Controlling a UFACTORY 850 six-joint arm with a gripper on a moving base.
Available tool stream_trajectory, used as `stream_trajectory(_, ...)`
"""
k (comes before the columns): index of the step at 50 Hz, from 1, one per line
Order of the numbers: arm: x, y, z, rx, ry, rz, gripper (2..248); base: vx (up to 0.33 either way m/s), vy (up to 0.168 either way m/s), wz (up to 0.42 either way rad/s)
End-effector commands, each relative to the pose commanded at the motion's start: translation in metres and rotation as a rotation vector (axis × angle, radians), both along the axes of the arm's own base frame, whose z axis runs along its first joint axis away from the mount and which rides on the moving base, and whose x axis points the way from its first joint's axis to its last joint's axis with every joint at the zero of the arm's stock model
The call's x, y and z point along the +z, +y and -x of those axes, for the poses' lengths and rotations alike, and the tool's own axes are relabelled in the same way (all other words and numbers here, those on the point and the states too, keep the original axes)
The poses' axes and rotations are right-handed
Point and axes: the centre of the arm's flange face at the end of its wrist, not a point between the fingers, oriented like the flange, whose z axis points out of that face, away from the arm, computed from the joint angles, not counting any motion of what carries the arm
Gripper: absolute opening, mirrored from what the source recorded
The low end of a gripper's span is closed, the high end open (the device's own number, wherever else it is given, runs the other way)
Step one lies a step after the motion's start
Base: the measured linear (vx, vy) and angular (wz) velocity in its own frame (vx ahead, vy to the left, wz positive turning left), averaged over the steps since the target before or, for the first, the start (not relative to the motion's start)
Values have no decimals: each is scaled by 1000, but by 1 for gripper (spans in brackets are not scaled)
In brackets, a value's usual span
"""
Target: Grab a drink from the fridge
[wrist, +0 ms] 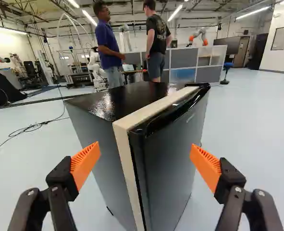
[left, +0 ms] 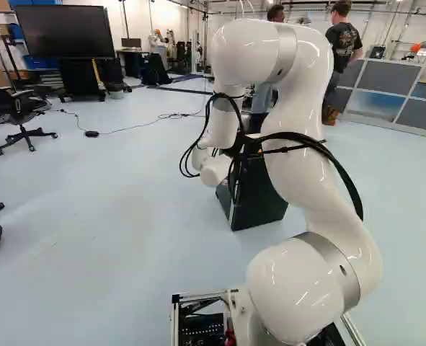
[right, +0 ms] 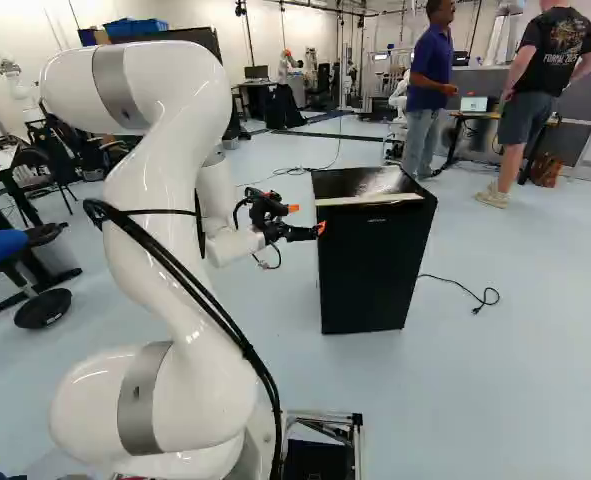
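When 12 o'clock is taken as straight ahead of the base, the black mini fridge (right: pixel 365 265) stands upright near 12 o'clock, its door (wrist: pixel 173 163) closed. A pale strip (wrist: pixel 149 109) runs between door and cabinet. The gripper (right: pixel 307 218) is located near the fridge, at about its 8 o'clock side. Its jaws are spread wide, orange pads (wrist: pixel 86 163) apart; from here I see the near corner between them. A black cord (right: pixel 465 290) lies at the fridge's 3 o'clock. Farther out: large screen (left: pixel 65 32), 11 o'clock; divider panels (left: pixel 385 76), 1 o'clock.
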Motion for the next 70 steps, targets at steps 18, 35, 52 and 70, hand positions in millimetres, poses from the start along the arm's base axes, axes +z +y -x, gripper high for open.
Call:
stream_trajectory(18, -2, -12, -12, -30, -12, -3, 247, 0, 0, 0)
stream_trajectory(35, -2, -24, -17, -55, -17, -3, 247, 0, 0, 0)
stream_trajectory(52, -19, -28, -18, -64, 9, 2, 247, 0, 0, 0)
stream_trajectory(70, -21, -30, -19, -68, 12, 2, 247, 0, 0, 0)
